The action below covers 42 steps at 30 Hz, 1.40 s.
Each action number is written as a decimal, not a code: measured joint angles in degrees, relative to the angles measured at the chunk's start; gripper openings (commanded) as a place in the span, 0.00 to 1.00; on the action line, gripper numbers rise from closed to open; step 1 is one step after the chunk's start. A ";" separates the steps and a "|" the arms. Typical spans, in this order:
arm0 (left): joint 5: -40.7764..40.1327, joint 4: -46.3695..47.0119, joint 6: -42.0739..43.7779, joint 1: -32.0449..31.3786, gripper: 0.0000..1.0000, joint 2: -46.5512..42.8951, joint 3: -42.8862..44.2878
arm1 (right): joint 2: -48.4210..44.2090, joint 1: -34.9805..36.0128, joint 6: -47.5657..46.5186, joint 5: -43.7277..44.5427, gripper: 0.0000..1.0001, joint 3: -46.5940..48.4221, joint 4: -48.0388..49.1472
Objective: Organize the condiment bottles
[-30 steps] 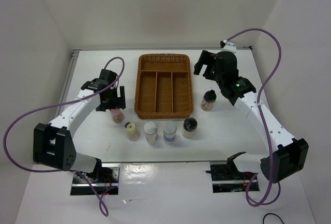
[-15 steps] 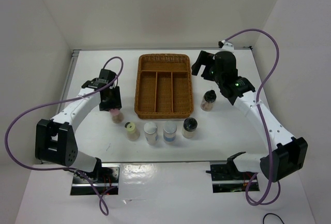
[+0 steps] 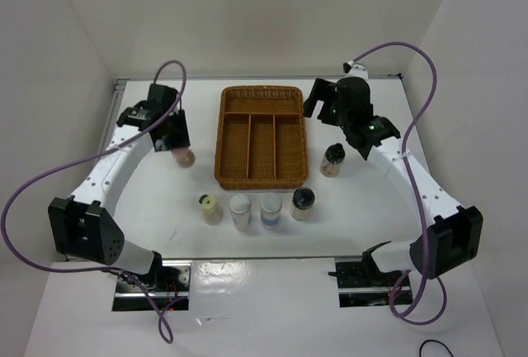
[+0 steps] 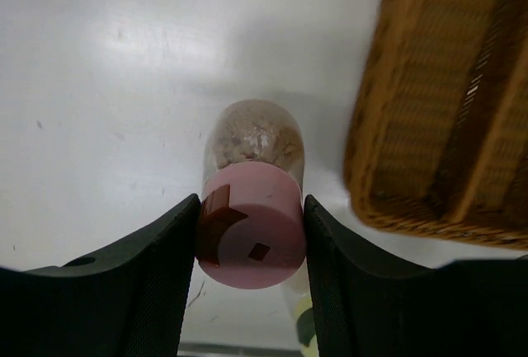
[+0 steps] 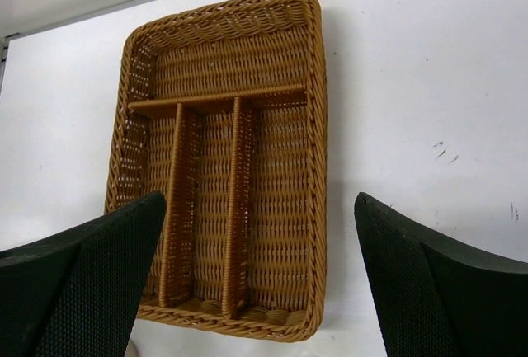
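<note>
My left gripper (image 3: 176, 141) is shut on the lid of the pink-lidded condiment bottle (image 3: 184, 158), which hangs just left of the brown wicker tray (image 3: 262, 91). In the left wrist view both black fingers (image 4: 161, 279) press the pink lid (image 4: 252, 229), and the clear body with brown contents (image 4: 253, 136) points down at the table. A yellow-lidded bottle (image 3: 210, 207), a silver-white one (image 3: 240, 209), a blue-labelled one (image 3: 271, 209) and a black-lidded one (image 3: 302, 203) stand in a row in front of the tray. Another black-lidded bottle (image 3: 332, 159) stands right of it. My right gripper (image 3: 323, 103) hovers open over the tray's back right corner.
The divided wicker tray (image 5: 318, 167) holds nothing in its compartments, and its corner (image 4: 412, 134) lies close to the right of the held bottle. White walls close in the table on the left, back and right. Purple cables loop off both arms.
My left gripper shut on the pink-lidded bottle and carried it up and back, away from the row. The right gripper barely moved.
</note>
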 measured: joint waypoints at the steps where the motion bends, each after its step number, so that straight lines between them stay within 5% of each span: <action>1: -0.13 -0.17 0.17 0.11 0.36 0.04 3.45 | 0.39 0.00 0.00 -0.02 0.99 0.24 0.00; 12: 1.46 3.43 3.52 -3.30 0.37 12.20 28.17 | 5.51 -3.02 -0.22 -1.27 0.99 1.18 -0.44; 21: 4.24 3.32 6.19 -7.32 0.37 25.27 35.19 | 6.51 -7.23 0.00 -0.96 0.99 1.22 -1.18; 42: 5.73 3.80 8.50 -9.99 0.41 38.34 41.29 | 6.51 -11.47 0.04 -0.94 0.99 1.16 -1.22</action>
